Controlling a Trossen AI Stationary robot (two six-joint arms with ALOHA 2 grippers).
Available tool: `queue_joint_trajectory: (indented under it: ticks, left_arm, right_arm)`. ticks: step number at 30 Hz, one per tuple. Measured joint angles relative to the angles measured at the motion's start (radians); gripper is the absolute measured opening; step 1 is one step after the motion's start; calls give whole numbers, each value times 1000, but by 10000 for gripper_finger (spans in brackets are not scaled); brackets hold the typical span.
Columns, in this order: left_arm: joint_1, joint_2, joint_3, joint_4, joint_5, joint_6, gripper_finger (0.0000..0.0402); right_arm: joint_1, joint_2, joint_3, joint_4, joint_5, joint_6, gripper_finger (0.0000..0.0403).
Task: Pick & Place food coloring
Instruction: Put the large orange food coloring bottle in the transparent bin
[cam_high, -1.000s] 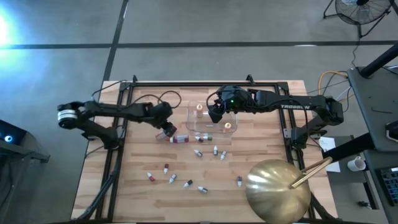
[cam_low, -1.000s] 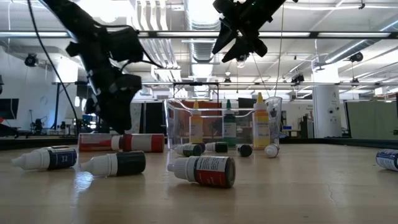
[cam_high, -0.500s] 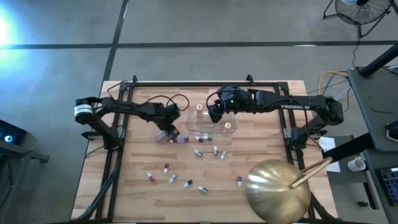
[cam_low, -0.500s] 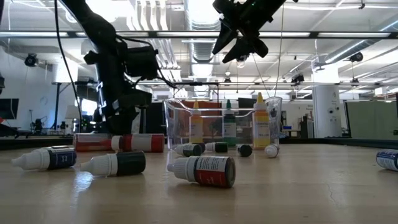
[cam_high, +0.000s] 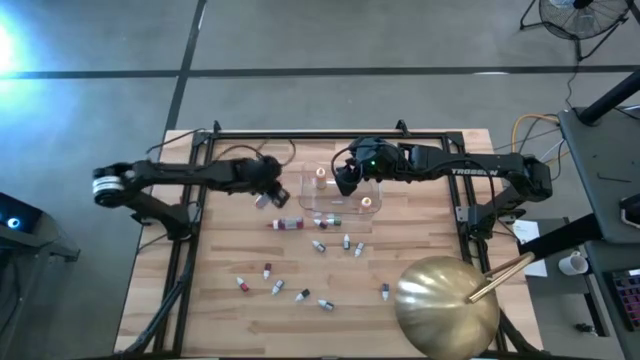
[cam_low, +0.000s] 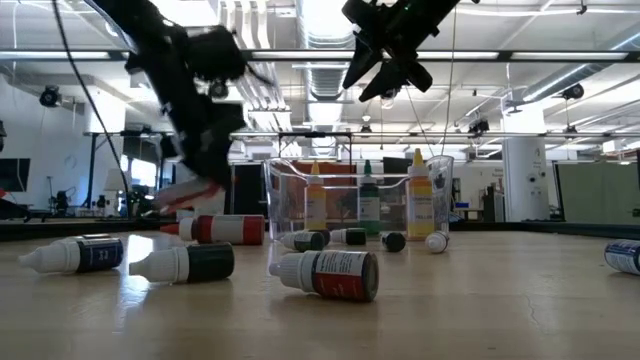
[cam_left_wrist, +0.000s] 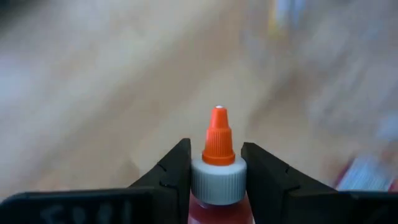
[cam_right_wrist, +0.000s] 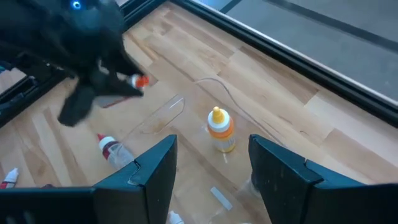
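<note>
My left gripper (cam_high: 265, 195) hangs above the table to the left of the clear tub (cam_high: 340, 190), shut on a small red bottle (cam_left_wrist: 217, 177) with an orange tip. A longer red-and-white bottle (cam_high: 287, 223) lies on its side just below it. Three bottles stand upright in the tub (cam_low: 360, 205). Several more small bottles (cam_high: 318, 245) lie scattered over the table's middle and near part. My right gripper (cam_high: 345, 183) waits open above the tub. My left gripper pinches the red bottle between its two fingers at the white collar (cam_left_wrist: 217, 180) just under the orange tip (cam_left_wrist: 218, 137). The bottle lies along the fingers, tip pointing out past them. In the low view the bottle (cam_low: 185, 195) is lifted clear and tilted.
A big gold dome (cam_high: 447, 305) with a wooden handle stands at the near right corner. A black frame (cam_high: 200, 160) runs along the left, far and right edges. Bottles lie close to the low camera (cam_low: 325, 275). Bare wood shows at the table's near left.
My left gripper was down at the table beside the long red-and-white bottle. It has since risen and drawn back a little toward the far edge, carrying the small red bottle up off the wood. The long bottle stayed lying where it was.
</note>
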Motion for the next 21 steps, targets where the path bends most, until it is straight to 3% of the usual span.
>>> queue_joint_trajectory:
  ticks: [8,14,17,21]
  left_arm:
    - [-84,-229,-192,602,-81,59,91]
    - [-140,-258,-369,662,-288,-13,108]
    - [-156,-258,-415,677,-300,-62,122]
    - [-160,-259,-428,700,-330,-54,93]
  right_arm:
    - [0,0,0,0,49,-25,192]
    - [0,0,0,1,49,-46,192]
    - [-2,0,-1,1,49,-49,192]
    - [-2,0,-1,1,70,-47,192]
